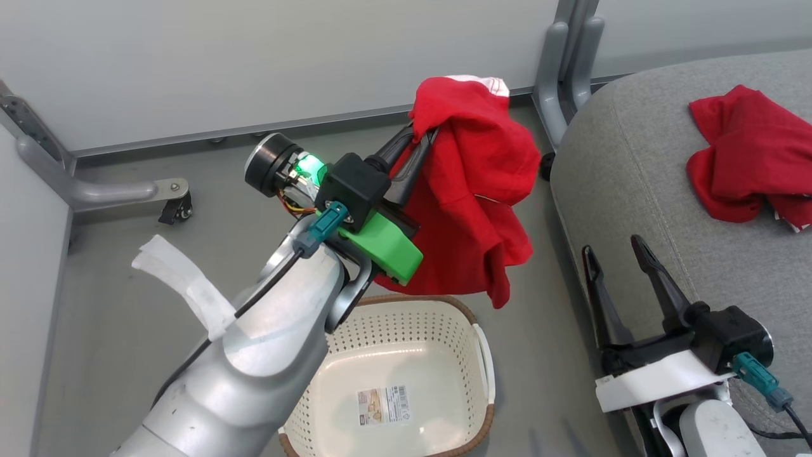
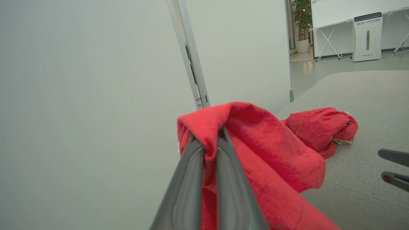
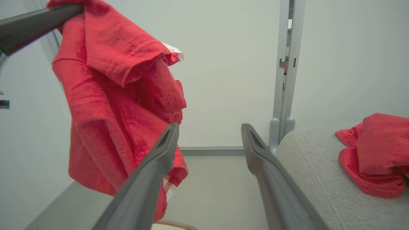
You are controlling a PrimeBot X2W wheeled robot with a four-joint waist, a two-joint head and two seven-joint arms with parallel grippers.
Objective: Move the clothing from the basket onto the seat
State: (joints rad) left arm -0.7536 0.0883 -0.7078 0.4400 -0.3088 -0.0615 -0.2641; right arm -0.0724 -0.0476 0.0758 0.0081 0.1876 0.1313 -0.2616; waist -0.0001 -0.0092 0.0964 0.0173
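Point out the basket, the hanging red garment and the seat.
basket (image 1: 412, 330), head view, perforated back wall.
hanging red garment (image 1: 482, 181), head view, middle of cloth.
seat (image 1: 634, 184), head view, bare grey cushion.

Head view: I look steeply down, basket (image 1: 393, 330) at lower centre, seat (image 1: 634, 190) at right. Left wrist view: level, very near the held garment (image 2: 271, 153), facing across the seat. Right wrist view: low, tilted upward. All three share it and the second garment (image 1: 748, 152) on the seat.
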